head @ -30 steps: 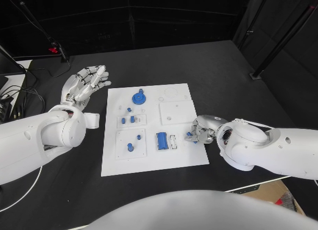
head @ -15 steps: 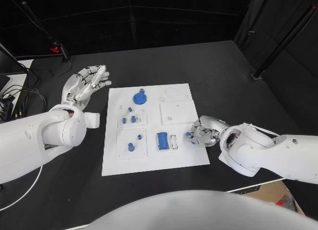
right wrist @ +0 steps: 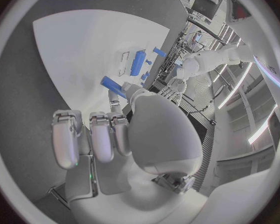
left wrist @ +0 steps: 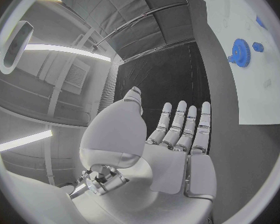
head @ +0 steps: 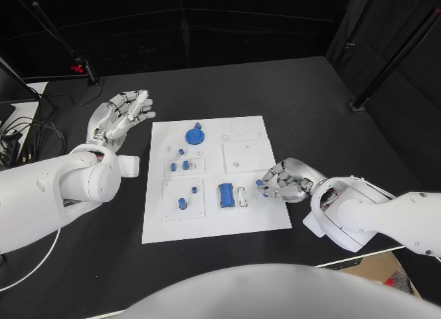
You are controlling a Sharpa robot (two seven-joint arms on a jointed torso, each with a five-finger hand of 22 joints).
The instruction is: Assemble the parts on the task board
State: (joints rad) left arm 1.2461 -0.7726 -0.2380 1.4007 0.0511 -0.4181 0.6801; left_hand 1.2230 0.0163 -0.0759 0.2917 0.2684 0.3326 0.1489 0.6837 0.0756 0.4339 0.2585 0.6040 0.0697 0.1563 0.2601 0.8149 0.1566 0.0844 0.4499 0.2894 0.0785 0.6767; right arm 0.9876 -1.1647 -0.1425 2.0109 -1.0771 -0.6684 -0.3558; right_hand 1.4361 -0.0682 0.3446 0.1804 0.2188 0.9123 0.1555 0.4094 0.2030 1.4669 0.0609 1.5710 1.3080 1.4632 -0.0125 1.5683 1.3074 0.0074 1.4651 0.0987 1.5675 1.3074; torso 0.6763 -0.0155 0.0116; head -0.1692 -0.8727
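Overhead, the right hand (head: 281, 184) is pinching a small blue part (head: 261, 183) above the task board's (head: 213, 226) right edge while the left hand (head: 117, 115) is hovering spread and empty beside the board, and in the right wrist view that blue part (right wrist: 113, 86) is sitting between fingertips (right wrist: 130, 90).

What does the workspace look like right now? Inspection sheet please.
Surface: black table, bare around the board.
Job's things: white task board mid-table; blue gear at its far end; long blue part near the right hand; small blue parts in the left-side plates.
Clutter: nothing seen.
Hands: left hand off the board's far left corner, fingers straight, holding nothing; right hand at the board's right edge, pinching a small blue part.
Cables: black and white cables at the table's left edge.
Surroundings: dark curtains, black stand legs at far right.
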